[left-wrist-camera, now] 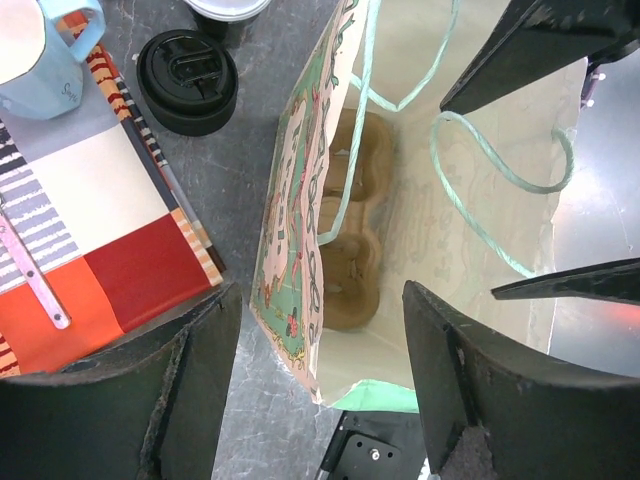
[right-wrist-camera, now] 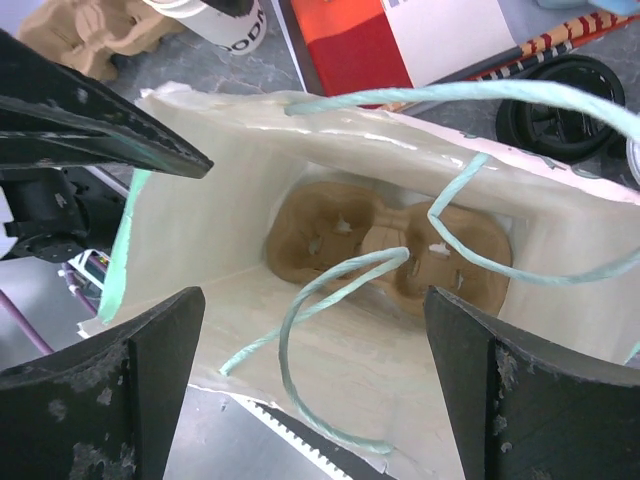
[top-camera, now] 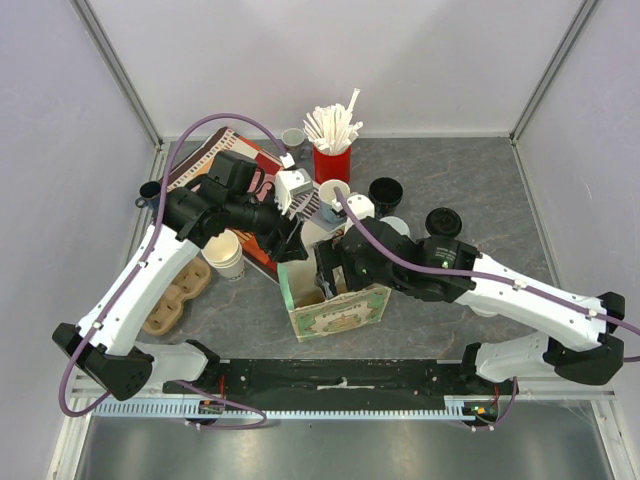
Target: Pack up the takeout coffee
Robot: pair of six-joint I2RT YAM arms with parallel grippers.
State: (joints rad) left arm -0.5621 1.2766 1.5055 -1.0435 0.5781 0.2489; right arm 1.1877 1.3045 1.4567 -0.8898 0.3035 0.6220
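Now my left hand (left-wrist-camera: 320,295) and right hand (right-wrist-camera: 315,300) both gape wide above the bag (left-wrist-camera: 295,200); 1 carrier (right-wrist-camera: 320,235) lies on its bottom.

- A paper cup (right-wrist-camera: 222,22) at 11 o'clock in the right wrist view, cut off by the top edge, carries dark capital letters. Only the tail of the word shows, and it reads roughly "ODA".
- The paper bag (top-camera: 335,315), at 6 o'clock from the red holder in the top view, has a green ornamental print on its front. Any lettering in it is too small to read.
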